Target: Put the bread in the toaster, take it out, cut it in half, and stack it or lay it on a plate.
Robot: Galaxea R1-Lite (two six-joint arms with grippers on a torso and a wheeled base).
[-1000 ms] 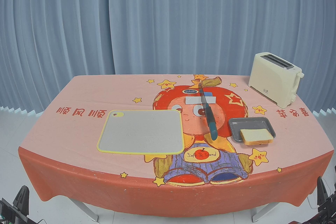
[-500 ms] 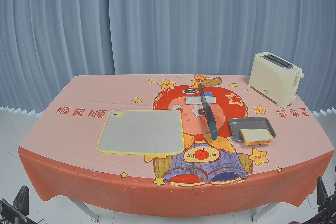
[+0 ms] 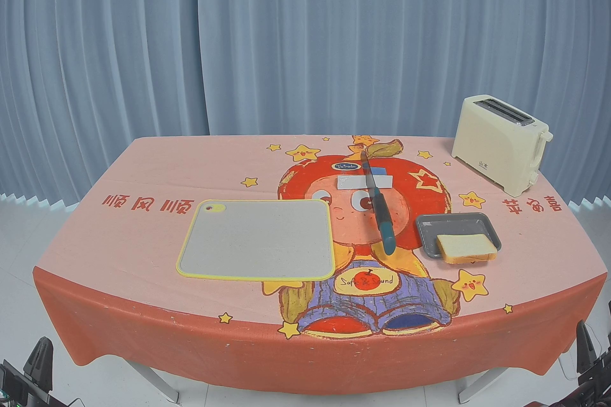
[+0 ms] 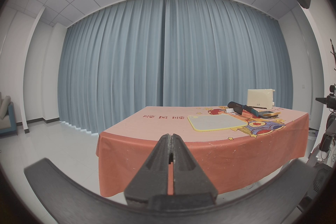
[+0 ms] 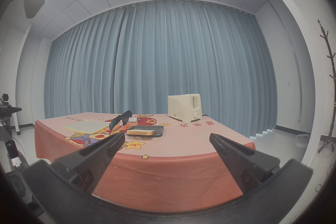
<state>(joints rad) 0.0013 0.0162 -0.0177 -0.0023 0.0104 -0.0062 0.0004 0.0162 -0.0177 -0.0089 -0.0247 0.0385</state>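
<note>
bread (image 3: 466, 247) lies on the grey tray (image 3: 455, 219) on a pink-clothed table (image 3: 159, 173), blue curtain (image 3: 318, 27) behind. left gripper (image 4: 170, 136) pressed closed, empty; right gripper (image 5: 166, 136) spread wide, empty, both off the table.

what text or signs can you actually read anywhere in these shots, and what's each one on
"顺风顺": red characters on the tablecloth, toward the robot's left.
"Safe & Sound", with an apple between the words: cursive line on the tablecloth's cartoon figure.
Not surely readable: the turned characters on the tablecloth, toward the robot's right.
Too small: the dark oval label on the printed apple.
Too small: the small dark mark on the toaster.
</note>
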